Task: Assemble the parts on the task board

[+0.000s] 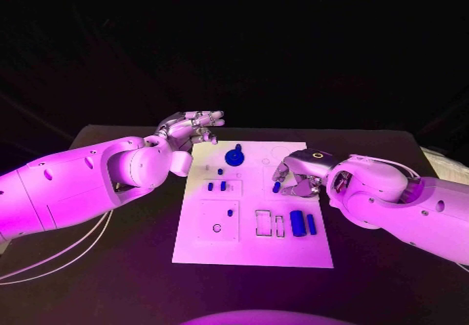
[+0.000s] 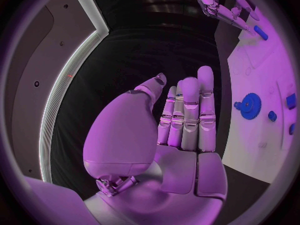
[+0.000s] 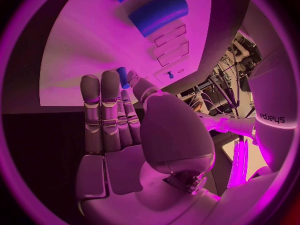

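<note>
Two blue cylinders (image 1: 303,223) lie side by side at the near end of the white task board (image 1: 253,252), beside outlined slots.

Farther up the board stands a blue gear (image 1: 234,157). The right hand (image 1: 293,177) reaches for a small blue peg (image 1: 276,186) on the board's right side. The left hand (image 1: 188,128) hovers off the far-left corner, fingers straight, holding nothing.

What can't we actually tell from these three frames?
- Right hand: whether it will grip the small blue part; it is still reaching for it in head and right wrist views.
- Task board recesses: too small in head view to tell depth.
- Blue gear: seated or loose, unclear.
</note>
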`<state>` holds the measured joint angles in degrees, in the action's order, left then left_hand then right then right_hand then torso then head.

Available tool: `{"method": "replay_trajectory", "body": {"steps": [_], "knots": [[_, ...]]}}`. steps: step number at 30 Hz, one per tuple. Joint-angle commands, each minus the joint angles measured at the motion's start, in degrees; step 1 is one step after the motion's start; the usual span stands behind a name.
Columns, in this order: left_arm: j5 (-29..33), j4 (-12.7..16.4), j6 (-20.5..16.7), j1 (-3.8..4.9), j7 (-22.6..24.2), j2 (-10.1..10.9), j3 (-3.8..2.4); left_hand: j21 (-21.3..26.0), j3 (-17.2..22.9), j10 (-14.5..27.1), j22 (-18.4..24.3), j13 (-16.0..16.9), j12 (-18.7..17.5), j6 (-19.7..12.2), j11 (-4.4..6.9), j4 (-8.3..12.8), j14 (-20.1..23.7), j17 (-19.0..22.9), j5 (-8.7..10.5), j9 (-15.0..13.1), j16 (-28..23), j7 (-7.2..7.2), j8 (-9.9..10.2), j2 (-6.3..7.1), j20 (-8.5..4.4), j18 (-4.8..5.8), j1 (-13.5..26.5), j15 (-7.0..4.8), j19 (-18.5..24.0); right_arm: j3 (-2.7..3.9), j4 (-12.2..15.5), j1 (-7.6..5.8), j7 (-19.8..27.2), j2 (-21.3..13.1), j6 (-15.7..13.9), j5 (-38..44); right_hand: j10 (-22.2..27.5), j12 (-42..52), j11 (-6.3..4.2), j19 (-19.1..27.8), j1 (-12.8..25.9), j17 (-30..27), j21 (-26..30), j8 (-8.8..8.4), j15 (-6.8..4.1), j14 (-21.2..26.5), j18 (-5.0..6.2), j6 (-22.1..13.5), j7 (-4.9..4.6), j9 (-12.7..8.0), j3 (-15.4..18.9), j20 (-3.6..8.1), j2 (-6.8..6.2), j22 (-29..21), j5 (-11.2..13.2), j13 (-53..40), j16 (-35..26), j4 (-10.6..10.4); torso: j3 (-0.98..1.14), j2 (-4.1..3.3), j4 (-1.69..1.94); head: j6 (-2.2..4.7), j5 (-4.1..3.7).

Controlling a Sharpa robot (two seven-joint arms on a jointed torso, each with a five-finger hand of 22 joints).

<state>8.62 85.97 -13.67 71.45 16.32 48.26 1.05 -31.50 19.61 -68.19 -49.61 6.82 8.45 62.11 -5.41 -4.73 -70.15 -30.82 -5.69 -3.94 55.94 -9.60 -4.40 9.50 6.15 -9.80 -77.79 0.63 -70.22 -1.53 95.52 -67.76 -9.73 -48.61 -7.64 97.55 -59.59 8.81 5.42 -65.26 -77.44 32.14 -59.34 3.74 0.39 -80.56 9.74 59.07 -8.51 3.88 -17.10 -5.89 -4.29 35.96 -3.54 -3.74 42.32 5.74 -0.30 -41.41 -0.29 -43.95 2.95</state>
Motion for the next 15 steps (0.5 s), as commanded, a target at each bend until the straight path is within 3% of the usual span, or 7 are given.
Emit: {"method": "replay_trajectory", "body": {"steps": [1,15], "knots": [[0.17,0.11,1.15,0.01,0.24,-0.09,-0.04,0.23,-0.38,0.38,0.05,0.06,0.30,-0.52,0.02,0.07,0.31,0.09,0.05,0.05,-0.33,-0.06,-0.07,-0.46,0.25,-0.63,-0.18,0.04,0.02,-0.03,-0.70,0.21,0.02,0.77,1.46,1.40,-0.77,0.46,-0.02,-0.79,0.13,-0.13,-0.78,0.07,-0.08,-0.67,-0.16,0.72,0.04,0.11,-0.65,0.08,0.87,1.02,0.25,0.12,0.23,-0.09,0.02,0.02,0.02,-0.07,0.08],[0.17,0.14,1.23,0.01,0.04,-0.02,-0.04,0.23,-0.38,0.38,0.05,0.06,0.30,-0.52,0.02,0.07,0.31,0.09,0.05,0.05,-0.33,-0.06,-0.07,-0.46,0.25,-0.63,-0.18,0.04,0.02,-0.15,-2.35,0.64,-0.84,2.74,2.19,3.36,-5.51,0.38,-1.03,-3.79,0.25,2.71,-4.60,0.99,-0.92,-2.43,-1.07,5.07,0.70,0.56,-4.43,0.65,1.87,6.50,0.60,0.15,3.72,-0.20,0.00,0.06,-0.04,-0.26,0.08]]}}
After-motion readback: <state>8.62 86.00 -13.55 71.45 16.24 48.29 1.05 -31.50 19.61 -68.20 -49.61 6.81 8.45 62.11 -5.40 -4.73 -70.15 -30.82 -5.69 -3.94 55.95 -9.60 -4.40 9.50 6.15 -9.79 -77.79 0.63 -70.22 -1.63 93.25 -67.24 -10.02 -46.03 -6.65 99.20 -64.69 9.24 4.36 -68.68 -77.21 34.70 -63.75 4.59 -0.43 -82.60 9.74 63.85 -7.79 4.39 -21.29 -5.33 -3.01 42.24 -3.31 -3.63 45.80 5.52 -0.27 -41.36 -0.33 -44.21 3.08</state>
